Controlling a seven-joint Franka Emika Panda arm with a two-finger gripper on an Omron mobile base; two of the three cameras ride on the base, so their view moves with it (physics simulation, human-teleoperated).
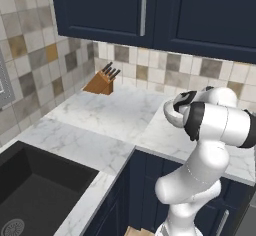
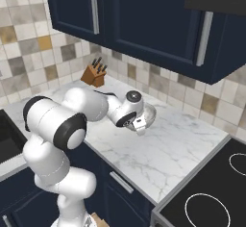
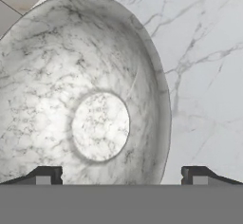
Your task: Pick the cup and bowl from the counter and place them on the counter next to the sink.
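The bowl [image 3: 85,99] is wide, grey-white and stone-like, and it lies on the white marble counter [image 3: 209,66] close under my hand. My gripper [image 3: 123,175] is open, its fingers wide apart astride the bowl's right rim, one tip over the inside and one over the counter. Seen from the right base, the gripper [image 2: 140,126] hangs at mid-counter with the bowl [image 2: 151,111] partly hidden behind the hand. The black sink [image 1: 35,190] is sunk into the counter [image 1: 110,115] at the lower left. The cup is out of view.
A wooden knife block [image 1: 102,82] stands against the tiled back wall. Navy wall cabinets [image 1: 150,10] hang above the counter. The black stove top [image 2: 216,192] adjoins the counter on the right. My own arm [image 1: 215,125] blocks part of the worktop.
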